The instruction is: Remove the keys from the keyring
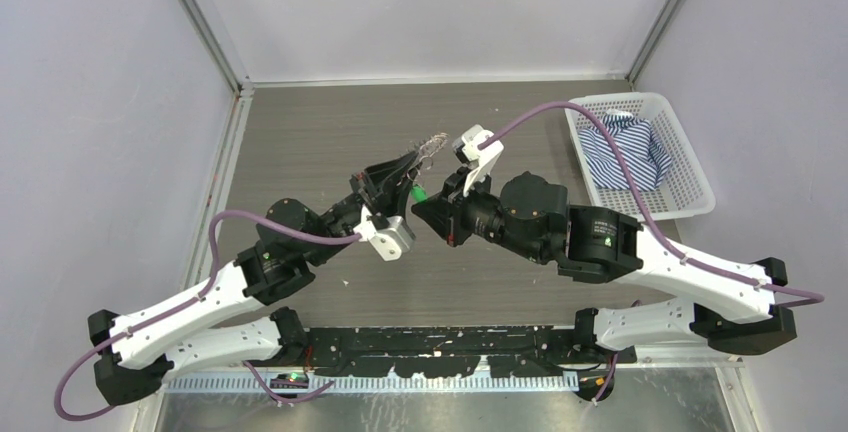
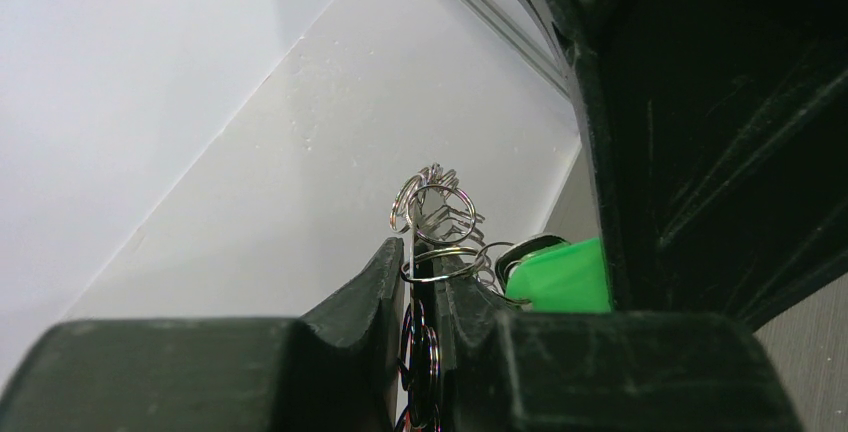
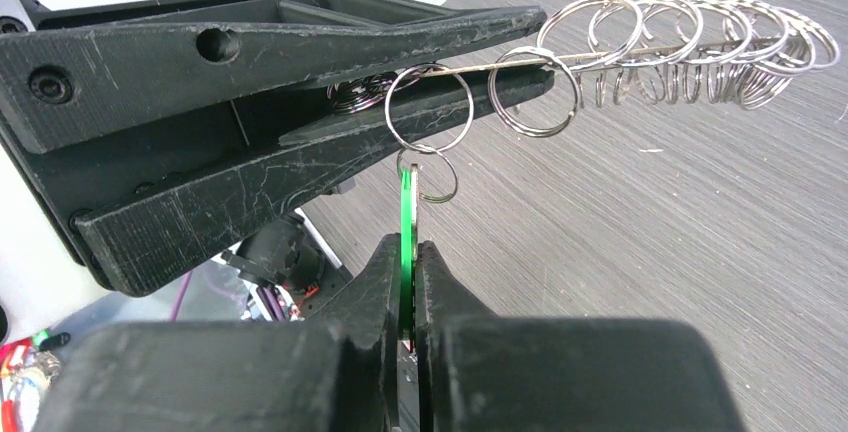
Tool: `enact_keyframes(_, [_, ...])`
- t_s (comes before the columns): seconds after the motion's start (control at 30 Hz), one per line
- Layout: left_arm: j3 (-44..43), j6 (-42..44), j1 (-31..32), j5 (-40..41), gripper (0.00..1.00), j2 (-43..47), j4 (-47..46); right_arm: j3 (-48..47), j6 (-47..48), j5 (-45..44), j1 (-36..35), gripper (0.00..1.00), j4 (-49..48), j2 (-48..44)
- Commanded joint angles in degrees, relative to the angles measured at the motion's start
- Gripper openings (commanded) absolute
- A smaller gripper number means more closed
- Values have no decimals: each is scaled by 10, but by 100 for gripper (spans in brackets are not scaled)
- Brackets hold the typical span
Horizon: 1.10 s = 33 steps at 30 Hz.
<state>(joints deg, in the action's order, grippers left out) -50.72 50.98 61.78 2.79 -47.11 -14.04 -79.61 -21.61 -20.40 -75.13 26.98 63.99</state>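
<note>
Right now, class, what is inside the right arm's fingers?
The green key, seen edge-on, is pinched between the right fingers. Only its upper part shows; the rest is covered by them.

Left end effector (image 1: 416, 160) gripping keyring (image 1: 432, 142), right end effector (image 1: 421, 203) pinching green key (image 1: 418, 192)

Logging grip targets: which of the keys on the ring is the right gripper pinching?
The green-headed key, the only coloured one, clamped edge-on in the right gripper; the silvery rings stick out untouched beyond the left gripper.
</note>
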Motion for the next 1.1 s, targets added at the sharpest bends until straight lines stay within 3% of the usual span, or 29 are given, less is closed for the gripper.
enact_keyframes(0.0, [-25, -12, 2, 9, 0, 11, -29, -35, 20, 22, -3, 1, 20, -11])
enact_keyframes(0.43, [-34, -17, 1, 7, 0, 11, 20, -51, 44, 53, -2, 1, 56, -21])
enact_keyframes(1.07, [-37, -12, -1, -76, 0, 38, 98, -194, 87, 43, -2, 1, 192, 7])
